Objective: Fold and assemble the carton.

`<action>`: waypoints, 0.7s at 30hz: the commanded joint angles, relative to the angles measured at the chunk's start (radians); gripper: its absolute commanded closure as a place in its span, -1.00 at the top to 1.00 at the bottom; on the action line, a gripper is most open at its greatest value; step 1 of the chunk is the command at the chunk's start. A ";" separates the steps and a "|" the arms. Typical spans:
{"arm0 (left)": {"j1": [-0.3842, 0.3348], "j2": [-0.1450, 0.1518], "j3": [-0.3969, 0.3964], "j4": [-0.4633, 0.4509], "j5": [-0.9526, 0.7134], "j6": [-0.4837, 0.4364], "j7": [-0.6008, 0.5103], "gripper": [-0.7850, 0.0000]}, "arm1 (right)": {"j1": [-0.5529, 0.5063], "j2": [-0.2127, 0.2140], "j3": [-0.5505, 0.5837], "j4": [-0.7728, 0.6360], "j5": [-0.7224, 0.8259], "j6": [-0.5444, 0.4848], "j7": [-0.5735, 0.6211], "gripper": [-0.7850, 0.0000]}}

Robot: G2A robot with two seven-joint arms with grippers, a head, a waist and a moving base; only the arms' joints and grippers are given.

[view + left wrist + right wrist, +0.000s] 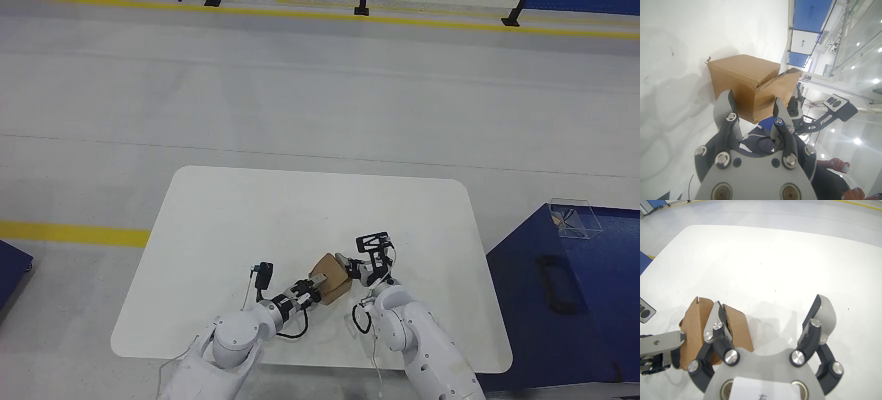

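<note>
A small brown carton (330,277) stands on the white table (300,210) near its front edge, with one torn flap (783,85) sticking up. My left gripper (755,105) is partly closed at the carton's (745,75) near corner, which sits between its fingers. One left fingertip (680,336) touches the carton's side. My right gripper (768,311) is wide open on the carton's other side. One right finger (719,313) rests against the carton's (693,323) top edges, while the other (819,309) hangs over bare table.
The table stretches bare behind and to both sides of the carton. A dark blue platform (570,300) with a small clear box (573,215) stands off the table's right edge. The table's front edge is close behind both arms.
</note>
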 commanded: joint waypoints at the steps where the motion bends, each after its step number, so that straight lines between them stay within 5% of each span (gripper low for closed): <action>1: -0.001 0.000 0.002 0.001 0.002 0.006 0.004 -0.07 | 0.005 -0.001 -0.001 0.011 -0.001 0.001 -0.002 1.00; 21: -0.013 -0.004 0.010 0.007 0.003 0.036 0.025 -0.13 | 0.027 -0.001 0.013 0.054 -0.015 -0.038 -0.010 1.00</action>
